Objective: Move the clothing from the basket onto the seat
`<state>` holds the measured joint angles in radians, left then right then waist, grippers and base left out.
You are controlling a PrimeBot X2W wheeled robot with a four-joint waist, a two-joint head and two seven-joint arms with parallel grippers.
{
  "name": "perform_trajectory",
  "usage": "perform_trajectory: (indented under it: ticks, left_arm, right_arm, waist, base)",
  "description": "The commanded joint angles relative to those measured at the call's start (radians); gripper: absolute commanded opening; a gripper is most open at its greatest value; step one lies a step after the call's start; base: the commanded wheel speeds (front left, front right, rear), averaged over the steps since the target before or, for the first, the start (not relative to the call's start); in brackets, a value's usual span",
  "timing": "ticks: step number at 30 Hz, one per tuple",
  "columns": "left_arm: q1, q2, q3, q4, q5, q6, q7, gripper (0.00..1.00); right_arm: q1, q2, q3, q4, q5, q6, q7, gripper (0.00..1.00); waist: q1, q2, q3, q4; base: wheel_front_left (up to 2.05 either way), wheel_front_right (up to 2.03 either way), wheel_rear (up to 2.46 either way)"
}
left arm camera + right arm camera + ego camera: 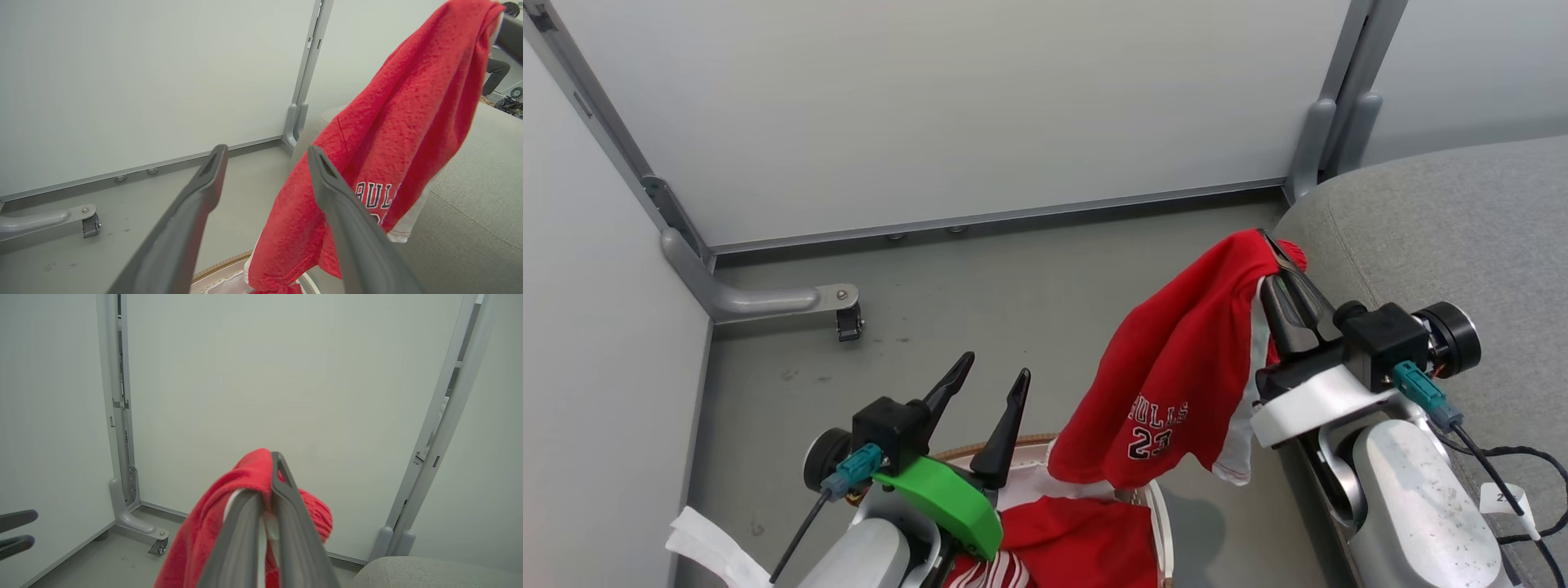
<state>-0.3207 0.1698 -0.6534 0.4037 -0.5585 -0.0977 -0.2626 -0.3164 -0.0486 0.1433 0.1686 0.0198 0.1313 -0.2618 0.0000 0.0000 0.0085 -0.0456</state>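
Note:
A red garment (1176,367) printed "BULLS 23" hangs in the air from my right gripper (1278,261), which is shut on its top edge beside the grey seat (1445,220). In the right wrist view the fingers (286,522) pinch the red cloth (245,473) with white trim between them. My left gripper (996,376) stands open and empty above the basket (1160,523), left of the hanging garment (388,130). More red clothing (1086,539) with white stripes lies in the basket. The basket's woven rim (220,265) shows low in the left wrist view.
Pale partition walls (947,106) close off the back and left, with a metal foot and caster (845,322) on the grey floor (980,286). A grey post (1319,147) stands by the seat's corner. A cable (1519,482) trails over the seat.

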Motion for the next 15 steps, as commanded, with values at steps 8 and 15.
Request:
perform_trajectory:
  ticks: [8, 15]
  left_arm:
    - [0.049, -0.033, 0.036, 0.004, 0.044, -0.015, -0.002, 1.00]
    - [0.064, -0.041, 0.066, -0.012, 0.073, -0.017, -0.002, 1.00]
  right_arm:
    - [0.026, -0.004, -0.048, -0.008, -0.028, -0.001, -0.005, 0.00]
    - [0.047, -0.003, -0.076, -0.021, -0.057, -0.001, -0.005, 0.00]
  waist:
    - [0.0000, 0.0000, 0.005, -0.054]
    - [0.0000, 0.0000, 0.024, -0.167]
  base:
    - [0.00, 0.00, 0.00]
    - [0.00, 0.00, 0.00]
